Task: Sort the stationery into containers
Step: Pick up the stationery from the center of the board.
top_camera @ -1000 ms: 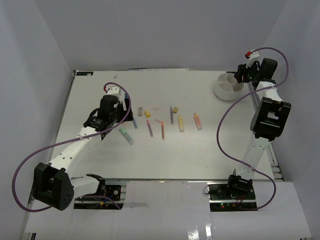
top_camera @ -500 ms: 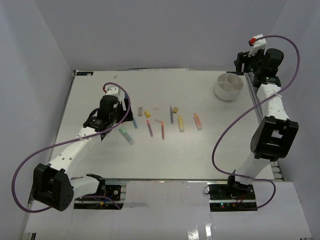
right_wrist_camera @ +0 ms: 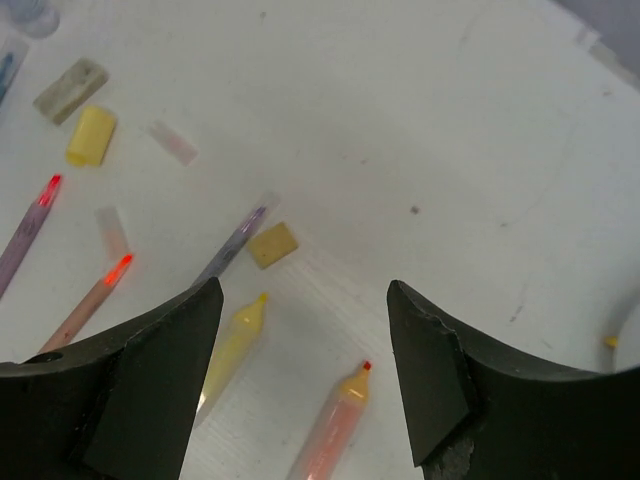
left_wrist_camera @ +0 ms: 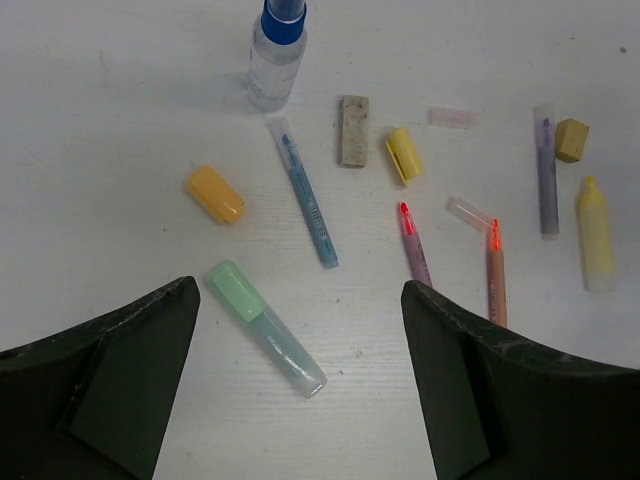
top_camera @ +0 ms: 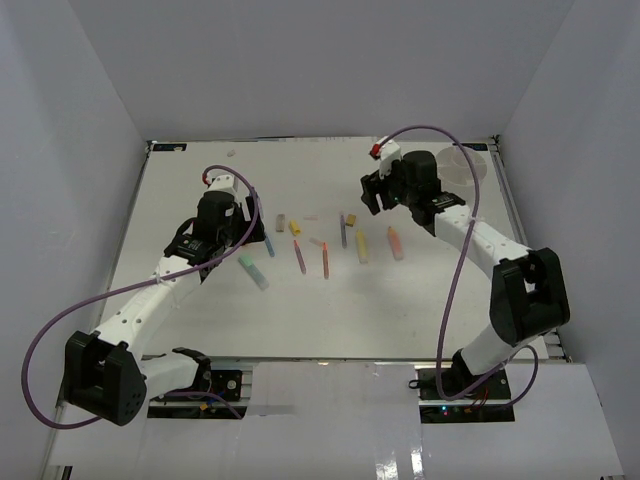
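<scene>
Showing no legible writing on blue pen [left_wrist_camera: 305, 202], bottle [left_wrist_camera: 275, 55].

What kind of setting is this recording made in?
Probably a lab test booth: a white table enclosed by plain grey walls, two arms bolted at its near edge, small stationery laid out for sorting.

The open left claw [left_wrist_camera: 300, 385] hangs empty above a green highlighter [left_wrist_camera: 265, 328], pens scattered beyond on the table [left_wrist_camera: 120, 100].

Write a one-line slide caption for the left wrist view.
Open left gripper above scattered stationery: green highlighter, blue pen, blue-capped clear bottle.
</scene>
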Robot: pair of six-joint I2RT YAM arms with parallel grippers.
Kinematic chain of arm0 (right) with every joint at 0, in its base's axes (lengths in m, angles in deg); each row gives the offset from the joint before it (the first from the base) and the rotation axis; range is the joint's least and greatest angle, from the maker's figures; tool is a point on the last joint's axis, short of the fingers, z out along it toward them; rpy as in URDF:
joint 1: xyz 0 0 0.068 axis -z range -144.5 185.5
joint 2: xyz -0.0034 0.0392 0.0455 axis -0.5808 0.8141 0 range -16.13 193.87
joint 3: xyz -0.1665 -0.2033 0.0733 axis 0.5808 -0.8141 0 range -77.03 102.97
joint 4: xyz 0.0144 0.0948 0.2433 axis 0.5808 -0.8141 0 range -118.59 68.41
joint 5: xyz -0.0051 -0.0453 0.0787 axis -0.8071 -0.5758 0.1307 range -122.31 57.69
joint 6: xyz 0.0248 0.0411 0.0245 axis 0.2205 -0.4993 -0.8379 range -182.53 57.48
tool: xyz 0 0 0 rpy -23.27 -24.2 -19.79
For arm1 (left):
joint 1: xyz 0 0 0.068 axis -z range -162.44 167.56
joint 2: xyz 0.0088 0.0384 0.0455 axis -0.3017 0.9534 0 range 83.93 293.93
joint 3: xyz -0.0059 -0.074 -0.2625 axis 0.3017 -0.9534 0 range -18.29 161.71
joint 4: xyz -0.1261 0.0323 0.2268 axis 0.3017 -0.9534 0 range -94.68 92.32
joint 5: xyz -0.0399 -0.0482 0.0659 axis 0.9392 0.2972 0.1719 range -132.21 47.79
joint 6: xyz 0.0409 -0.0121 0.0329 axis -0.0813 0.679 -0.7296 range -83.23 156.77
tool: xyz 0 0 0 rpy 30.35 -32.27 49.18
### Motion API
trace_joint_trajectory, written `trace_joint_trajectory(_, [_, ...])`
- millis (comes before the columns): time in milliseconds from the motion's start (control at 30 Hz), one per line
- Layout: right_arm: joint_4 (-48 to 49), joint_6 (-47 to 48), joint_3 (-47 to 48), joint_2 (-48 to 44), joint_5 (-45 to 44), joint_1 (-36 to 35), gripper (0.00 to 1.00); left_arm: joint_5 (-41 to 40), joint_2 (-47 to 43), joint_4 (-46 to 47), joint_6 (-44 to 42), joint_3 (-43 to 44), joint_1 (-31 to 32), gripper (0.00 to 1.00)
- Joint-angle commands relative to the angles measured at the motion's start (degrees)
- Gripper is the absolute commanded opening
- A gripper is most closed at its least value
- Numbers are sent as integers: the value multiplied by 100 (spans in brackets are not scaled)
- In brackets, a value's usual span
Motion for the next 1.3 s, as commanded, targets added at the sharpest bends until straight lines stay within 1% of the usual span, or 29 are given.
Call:
trace_joint_trajectory(0, [-11,235,-41,180,321,-142,73,11,-71,-67,45,173,-36,94])
trace_joint_trajectory(100, [-352,639,205,602,866,-195,73,-7,-63,-67,36,173,-36,94])
trace_joint_trajectory(367, [-661,1299,775,1507,1245,-239,72,-15,16,-76,27,182,-36,94])
trace_joint_trajectory(633, [-995,1721,1321,2228,1526,-256,66,-16,60,-85,1,182,-36,94])
trace_joint_trajectory(767, [-1074,1757,1506,2465,1518,-274,64,-24,87,-85,-8,190,-36,94])
trace_joint_trajectory(900, [-1197,1818,1655,2676,1474,-283,59,-16,78,-93,-16,199,-45,94])
trace_joint_trajectory(1267, [-1268,1897,1725,2931,1263,-292,55,-7,78,-94,-25,199,-45,94])
